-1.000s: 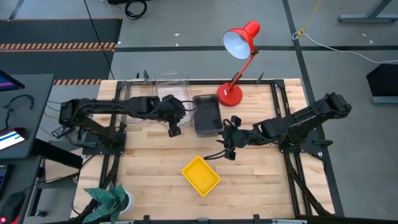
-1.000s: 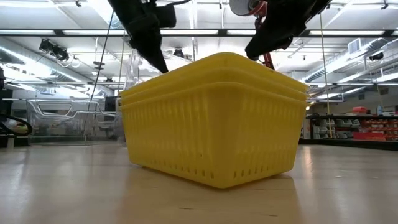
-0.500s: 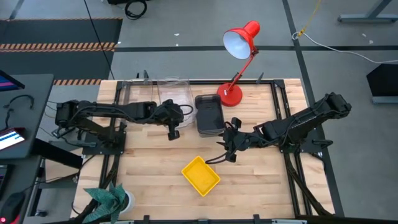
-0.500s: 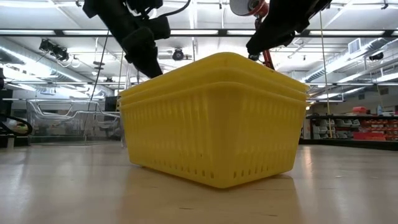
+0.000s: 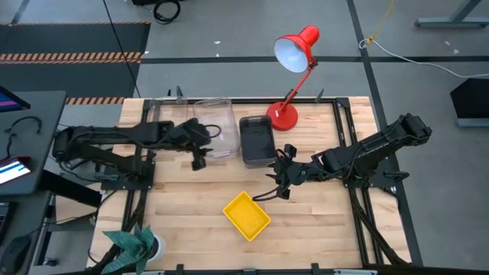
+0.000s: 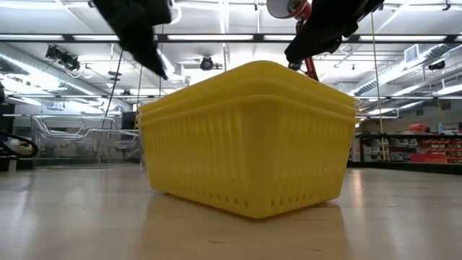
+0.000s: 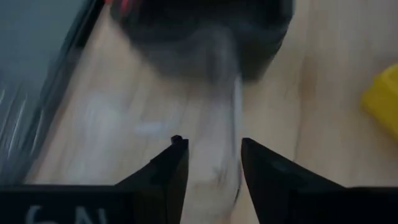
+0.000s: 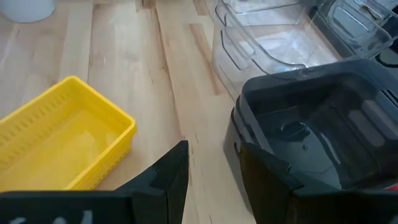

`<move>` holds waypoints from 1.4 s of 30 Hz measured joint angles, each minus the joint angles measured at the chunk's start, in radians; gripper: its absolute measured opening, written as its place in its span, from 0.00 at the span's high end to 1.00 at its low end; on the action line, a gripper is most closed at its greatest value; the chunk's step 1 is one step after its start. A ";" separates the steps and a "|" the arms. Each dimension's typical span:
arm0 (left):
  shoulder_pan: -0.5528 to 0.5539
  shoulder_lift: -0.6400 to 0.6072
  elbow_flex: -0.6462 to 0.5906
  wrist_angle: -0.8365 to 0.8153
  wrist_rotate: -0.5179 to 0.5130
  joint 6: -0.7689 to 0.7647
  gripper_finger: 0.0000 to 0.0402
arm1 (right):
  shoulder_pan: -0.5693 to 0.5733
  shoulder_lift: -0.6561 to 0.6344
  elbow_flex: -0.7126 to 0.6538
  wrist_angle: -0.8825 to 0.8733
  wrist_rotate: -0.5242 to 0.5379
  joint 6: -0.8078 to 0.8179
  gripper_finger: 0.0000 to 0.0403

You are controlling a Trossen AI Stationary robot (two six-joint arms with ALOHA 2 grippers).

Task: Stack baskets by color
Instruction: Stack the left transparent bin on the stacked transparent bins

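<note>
On the light wooden tabletop (image 5: 183, 206), bounded by a dark metal frame, three groups of baskets are laid out. At the far left corner of the floor beyond, striped hazard tape is seen; a computer desk (image 5: 23, 145) stands off the table's left edge, and a green potted plant stands at the near left corner. The left gripper (image 5: 199, 159) is held above bare wood just beside the near left edge of the clear baskets (image 5: 214, 122), its fingers (image 7: 171, 171) parted with only tabletop seen between them and nothing gripped. The clear baskets sit at the far edge, left of centre, nested as one stack. Touching or almost touching their right side, the dark grey baskets (image 5: 256, 141) are stacked; which it is cannot be told. Nearer the front, well apart from both, the yellow baskets (image 5: 246, 215) rest at an angle, shown nested in the low view (image 6: 245, 137). Open wood is left on all sides of the yellow stack and along the whole near edge. The red desk lamp (image 5: 294, 53) stands by the far edge, just right of the grey stack. The right gripper (image 5: 279, 182) is held between the grey and yellow stacks, fingers (image 8: 165, 180) apart and empty. Behind the table, a large hall with ceiling lights and shelving is visible.
</note>
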 joint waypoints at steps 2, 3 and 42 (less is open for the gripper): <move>0.022 -0.025 0.000 -0.109 -0.002 -0.026 0.62 | 0.000 0.000 0.000 0.004 0.007 -0.001 0.63; 0.031 -0.036 -0.001 -0.171 0.002 -0.041 0.62 | 0.000 0.000 0.000 0.008 0.008 -0.003 0.63; 0.208 0.232 -0.016 -0.679 -0.069 -0.011 0.53 | 0.013 0.000 0.000 0.049 0.006 -0.044 0.63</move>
